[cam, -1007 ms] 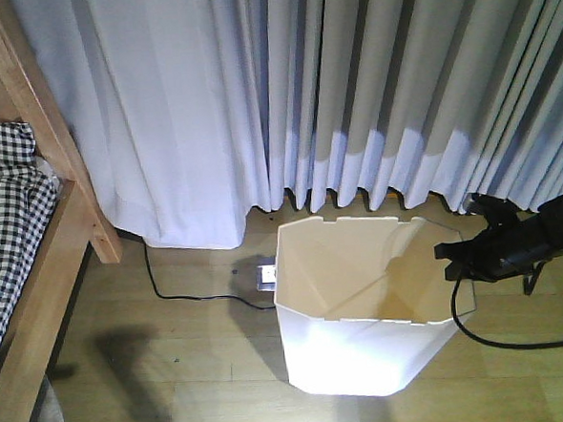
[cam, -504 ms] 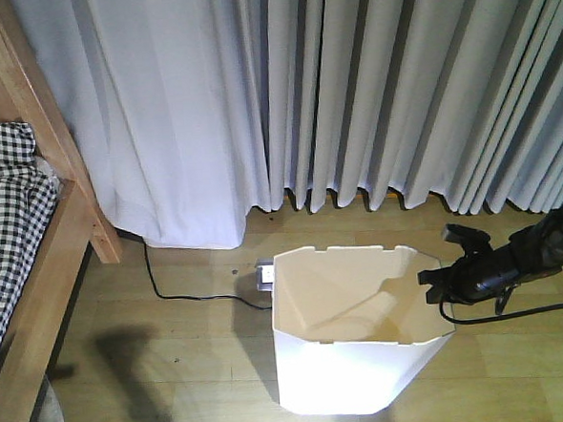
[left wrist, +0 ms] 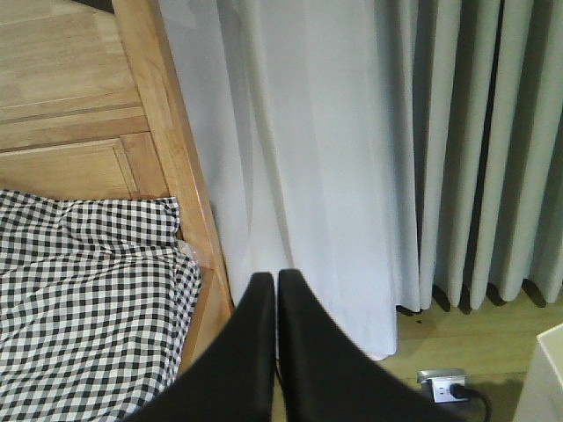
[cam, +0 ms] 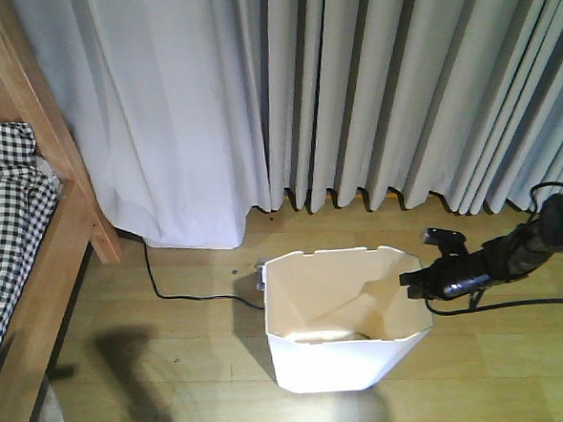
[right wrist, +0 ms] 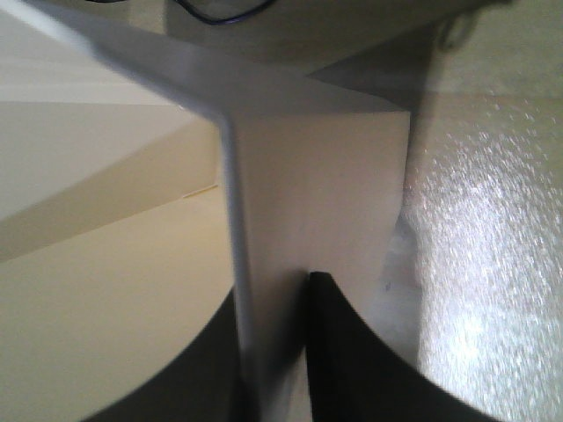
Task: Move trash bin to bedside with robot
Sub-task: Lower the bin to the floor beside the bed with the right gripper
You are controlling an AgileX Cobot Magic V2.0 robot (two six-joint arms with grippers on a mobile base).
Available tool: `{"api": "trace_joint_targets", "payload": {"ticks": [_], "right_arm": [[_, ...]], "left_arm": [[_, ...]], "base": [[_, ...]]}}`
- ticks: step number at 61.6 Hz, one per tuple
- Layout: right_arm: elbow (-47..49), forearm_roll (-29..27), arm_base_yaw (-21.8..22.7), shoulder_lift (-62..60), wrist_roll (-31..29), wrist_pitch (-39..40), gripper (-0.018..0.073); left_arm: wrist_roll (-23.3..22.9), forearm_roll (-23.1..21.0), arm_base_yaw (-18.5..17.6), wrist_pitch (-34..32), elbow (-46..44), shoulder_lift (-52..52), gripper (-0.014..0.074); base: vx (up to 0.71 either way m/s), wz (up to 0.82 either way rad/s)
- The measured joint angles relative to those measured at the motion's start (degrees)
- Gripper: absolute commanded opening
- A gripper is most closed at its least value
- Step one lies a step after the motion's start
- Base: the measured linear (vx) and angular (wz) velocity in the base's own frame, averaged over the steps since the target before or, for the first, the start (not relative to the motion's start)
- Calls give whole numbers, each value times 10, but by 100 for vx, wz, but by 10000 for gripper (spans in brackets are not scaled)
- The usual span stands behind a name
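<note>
- A white plastic trash bin (cam: 341,365) with smooth tapering walls, cut corners and a cream inside was seen being lowered toward the light wooden plank floor (cam: 177,380).
- It was held before the pleated grey fabric curtains (cam: 398,89), well apart from the light-brown wooden bed frame (cam: 46,273) at the left.
- Black-and-white checked bedding (cam: 5,218), soft and rumpled, was spread on the bed.
- The thin black right gripper (cam: 412,281) was set at the bin's right rim.
- In the right wrist view, the right gripper (right wrist: 274,286) was narrowed onto the thin bin wall (right wrist: 233,202), one finger inside and one outside.
- The left gripper (left wrist: 274,277) was held near the bed post, its tapered black fingers (left wrist: 303,343) pressed together, with nothing grasped.
</note>
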State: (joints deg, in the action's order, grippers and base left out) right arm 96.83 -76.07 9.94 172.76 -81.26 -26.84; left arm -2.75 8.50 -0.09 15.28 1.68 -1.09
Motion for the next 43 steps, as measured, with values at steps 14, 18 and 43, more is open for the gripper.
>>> {"api": "trace_joint_targets", "payload": {"ticks": [14,18,43], "right_arm": [[65,-1,-18,44,18,-9,11],[80,-1,-21,57,26,-11,17],[109,1,-23,83,24,-27,84]], "left_arm": [[0,0,0,0,0,0,-6],[0,0,0,0,0,0,-6],[0,0,0,0,0,0,-6]], "base": [[0,0],[0,0],[0,0]]}}
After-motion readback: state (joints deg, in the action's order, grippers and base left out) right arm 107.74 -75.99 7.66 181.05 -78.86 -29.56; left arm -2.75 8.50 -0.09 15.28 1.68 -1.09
